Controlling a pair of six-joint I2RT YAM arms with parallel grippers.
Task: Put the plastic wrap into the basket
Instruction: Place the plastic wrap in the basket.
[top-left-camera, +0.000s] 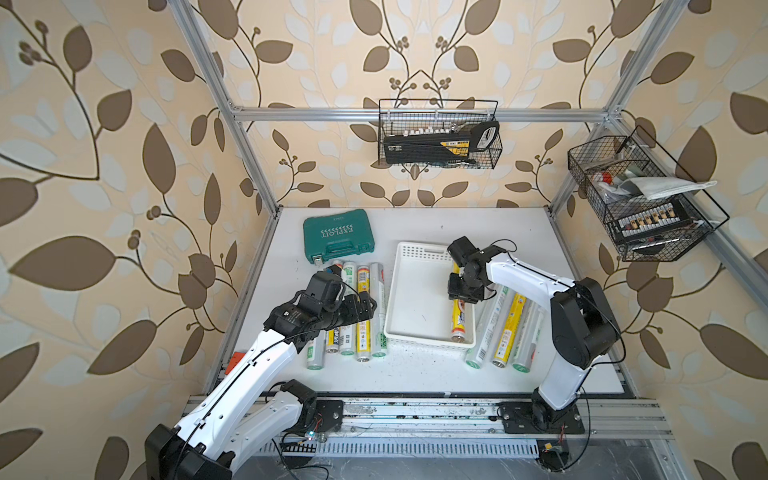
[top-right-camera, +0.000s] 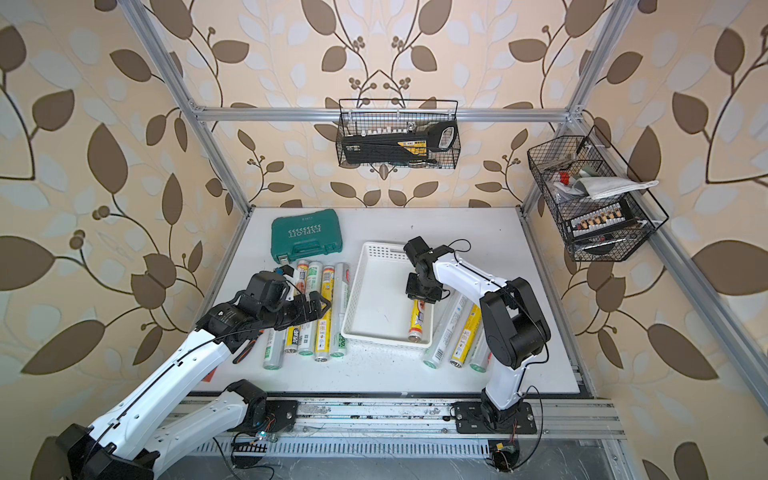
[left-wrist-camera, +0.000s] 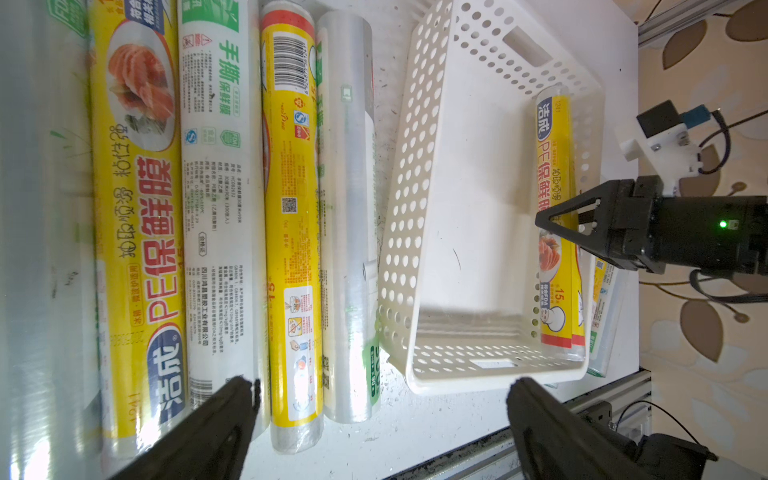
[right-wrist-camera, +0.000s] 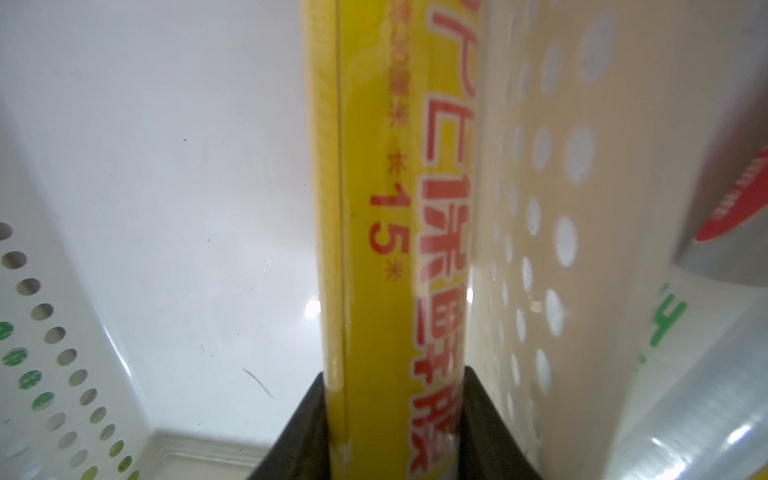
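The right gripper (top-left-camera: 465, 291) is clamping its jaws across a long, slim yellow-and-red roll of plastic wrap (top-left-camera: 460, 322). The roll is lying lengthwise inside the shallow white perforated plastic basket (top-left-camera: 419, 299), close along the wall nearest that arm. The left gripper (left-wrist-camera: 382, 386) is hanging with its jaws spread wide and empty over a row of five more rolls (top-left-camera: 353, 274), silver-green and yellow. They are lying side by side on the table, just beside the basket's other long wall. Three further rolls (top-left-camera: 505, 332) are lying on the far side of the basket, partly under the right arm.

These rolls look light and stiff. Their glossy skin could slip, and a round body will likely trundle off if nudged. Taking one across its middle, as the right gripper is doing, should keep it level.

I cannot tell whether the held roll is resting fully on the basket floor. Much of its far half is hiding behind the gripper in both top views. The left arm is covering the row's middle, and the roll nearest the left wrist camera is only a blur.
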